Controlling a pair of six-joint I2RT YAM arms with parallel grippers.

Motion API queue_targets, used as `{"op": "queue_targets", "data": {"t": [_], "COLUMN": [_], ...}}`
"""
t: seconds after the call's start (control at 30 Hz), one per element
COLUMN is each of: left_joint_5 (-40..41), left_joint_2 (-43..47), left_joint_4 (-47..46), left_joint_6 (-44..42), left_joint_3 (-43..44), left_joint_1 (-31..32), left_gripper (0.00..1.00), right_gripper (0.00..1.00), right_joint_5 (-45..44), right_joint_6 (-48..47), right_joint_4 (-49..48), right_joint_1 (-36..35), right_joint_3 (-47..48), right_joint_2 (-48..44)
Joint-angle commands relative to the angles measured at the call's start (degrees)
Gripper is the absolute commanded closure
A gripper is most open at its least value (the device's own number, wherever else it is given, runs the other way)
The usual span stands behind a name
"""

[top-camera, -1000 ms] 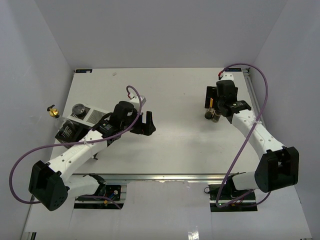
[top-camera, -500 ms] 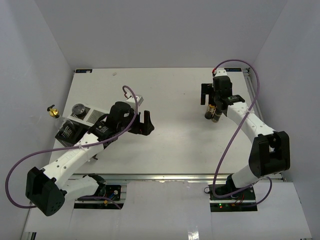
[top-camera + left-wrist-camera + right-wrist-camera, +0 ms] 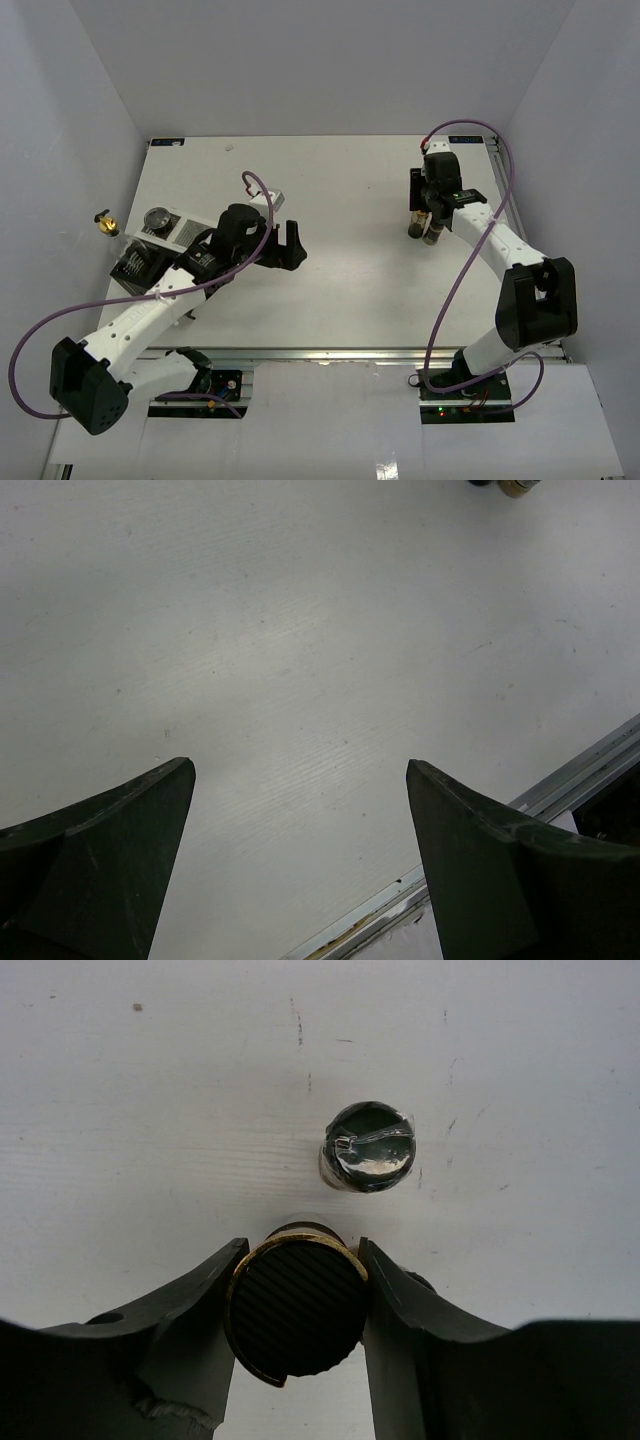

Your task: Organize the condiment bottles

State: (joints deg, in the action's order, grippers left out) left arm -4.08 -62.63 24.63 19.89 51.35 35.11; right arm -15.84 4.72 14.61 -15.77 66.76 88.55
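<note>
The right pincer (image 3: 300,1252) is clamped on the cap of the gold-capped bottle (image 3: 295,1310), one finger pressed to each side of the gold rim; the bottle stands upright on the tabletop (image 3: 350,200), far on the right side; just beyond it, close but apart, stands a second bottle (image 3: 368,1145) with a shiny dark top. The left pincer (image 3: 300,770) hangs with its fingers wide apart over bare surface near the middle, holding nothing; behind it on the left sits the rack (image 3: 180,232), with the grey-lidded jar (image 3: 157,218) in a far compartment.

The trouble I would watch for is the neighbour; a sideways drag or a tilted lift could clip it and tip it over. The hold is only on the cap; it looks ribbed on top but smooth at the rim, so the bottle might slip or swing below the fingers on a quick move.

The tabletop is white and matt, lightly scuffed, with a metal rail along the near edge; pale walls close it in on three sides; purple cables loop off both arms.
</note>
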Motion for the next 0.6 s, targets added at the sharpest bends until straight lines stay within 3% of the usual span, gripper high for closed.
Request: {"op": "queue_targets", "data": {"t": [0.0,0.07,0.13,0.33,0.57], "left_joint_5": [2.1,2.97,3.77,12.92,14.76], "left_joint_2": [3.01,3.22,3.2,-0.47,2.68], "left_joint_4": [1.25,1.9,2.6,10.12,14.44], "left_joint_6": [1.09,2.24,2.85,3.77,4.21], "left_joint_3": [1.76,2.71,3.79,12.79,16.75], "left_joint_1": [0.13,0.13,0.13,-1.61,-4.97], "left_gripper": [0.02,0.02,0.02,0.02,0.02], "right_gripper": [0.75,0.89,0.92,0.92,0.92], "right_joint_5": [3.08,5.22,6.15,7.5,6.39], "right_joint_6": [-0.34,-0.4,-0.31,0.99,4.52], "right_joint_4": [0.37,1.21,1.91,1.95,-0.85], "right_joint_1": [0.13,-0.59,-1.62,-10.45,-23.72], "right_joint_3": [2.62,3.05,3.3,2.65,2.44], "right_joint_2": [-2.56,-3.33,-4.27,-7.4,-7.63]}}
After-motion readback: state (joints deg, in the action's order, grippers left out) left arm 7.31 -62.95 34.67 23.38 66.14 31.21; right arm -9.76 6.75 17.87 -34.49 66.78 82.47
